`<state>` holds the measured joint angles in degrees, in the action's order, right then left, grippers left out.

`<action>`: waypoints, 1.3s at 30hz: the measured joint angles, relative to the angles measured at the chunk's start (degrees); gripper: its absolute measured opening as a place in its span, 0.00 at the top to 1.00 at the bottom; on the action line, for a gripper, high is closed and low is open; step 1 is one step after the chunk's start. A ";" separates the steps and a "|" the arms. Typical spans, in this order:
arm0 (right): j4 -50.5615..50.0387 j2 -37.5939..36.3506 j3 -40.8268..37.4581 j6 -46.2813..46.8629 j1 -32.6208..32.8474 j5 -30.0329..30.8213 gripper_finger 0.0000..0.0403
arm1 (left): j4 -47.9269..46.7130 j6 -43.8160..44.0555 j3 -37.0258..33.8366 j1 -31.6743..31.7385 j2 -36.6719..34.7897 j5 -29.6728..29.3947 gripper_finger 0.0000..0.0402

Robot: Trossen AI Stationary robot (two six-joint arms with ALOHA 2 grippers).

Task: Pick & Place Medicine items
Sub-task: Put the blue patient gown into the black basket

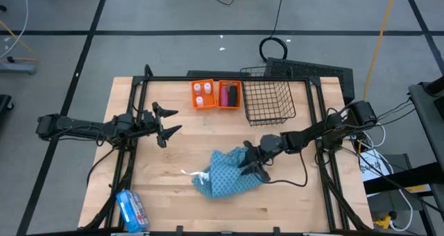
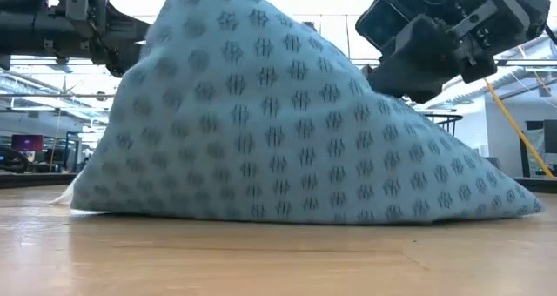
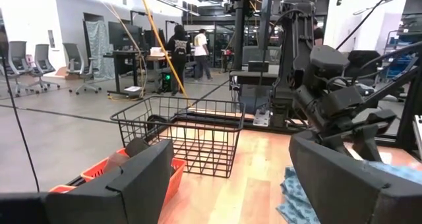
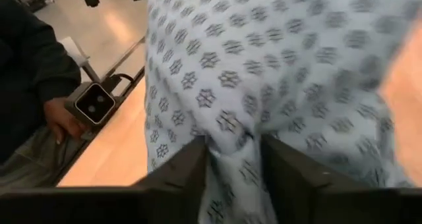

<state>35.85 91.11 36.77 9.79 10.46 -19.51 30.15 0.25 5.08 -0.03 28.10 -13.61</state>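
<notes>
In the high view, a blue and white packet [image 1: 130,209] is seen at the lower left of the frame, lying on the wooden desk [image 1: 173,201] near its front edge. A little above it, at lower centre, the large blue patterned cloth [image 1: 225,173] is heaped on the desk. The right tool [image 1: 254,162] is set at the cloth's right edge, and in the right wrist view a fold of the cloth [image 4: 277,72] is pinched between its two dark fingers [image 4: 178,168]. In the low view the cloth [image 2: 287,131] is shown as a tall mound resting on the desk, filling most of the frame. A person's hand [image 4: 62,122] is visible at the left of the right wrist view, beyond the desk edge.

At centre left of the high view the left tool [image 1: 166,123] is held over bare wood, well apart from the cloth, with its fingers spread wide.

Toward the top centre of the high view, two orange bins stand side by side. Tiny white round bottles [image 1: 200,94] are held in the left orange bin [image 1: 202,105], and a pink oblong tube [image 1: 225,95] with a black rectangular bar [image 1: 234,95] beside it in the right orange bin [image 1: 229,107]. A black wire basket [image 1: 267,100] is placed just beside them, to the right.
</notes>
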 joint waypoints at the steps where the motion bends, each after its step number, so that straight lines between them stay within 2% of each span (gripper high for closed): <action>1: 0.76 0.26 0.00 0.66 0.20 0.00 0.66 | -0.02 -0.01 0.00 0.00 0.00 0.02 0.23; 6: 7.22 0.97 -0.02 1.18 0.96 -0.07 0.43 | -0.02 0.00 0.00 -0.02 0.00 0.01 0.23; 11: 8.74 1.01 0.49 3.31 0.36 1.68 0.32 | -0.01 0.00 0.00 -0.02 0.00 0.01 0.23; 13: 5.16 1.03 2.86 2.69 0.56 1.52 0.31 | -0.02 0.00 0.00 0.00 0.00 0.00 0.23; 15: -4.68 0.87 7.74 0.34 1.32 1.44 0.32 | -0.02 -0.01 0.00 0.00 0.01 0.01 0.23; 20: -38.26 2.02 25.24 -7.96 2.81 3.34 0.41 | -0.02 0.00 0.00 -0.01 0.00 0.00 0.23; 24: -50.20 6.93 33.66 -14.54 3.29 4.25 0.57 | -0.02 0.00 0.00 -0.02 0.00 0.00 0.23; 29: -48.81 14.74 36.18 -19.94 3.15 1.18 0.88 | -0.13 0.00 0.02 0.00 0.00 0.01 0.23; 31: -46.35 18.42 36.00 -21.82 3.06 1.10 0.97 | -0.09 0.00 0.02 0.00 0.02 0.02 0.23; 35: -45.68 23.74 36.06 -24.66 3.11 1.26 0.97 | -0.02 0.00 0.02 0.00 0.00 0.02 0.23; 39: -47.83 25.67 36.33 -11.36 2.23 1.26 0.99 | -0.30 0.00 0.02 -0.01 0.00 0.02 0.23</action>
<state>-11.98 116.78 73.10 -1.57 12.68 -18.25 29.85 0.25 5.10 -0.04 28.10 -13.58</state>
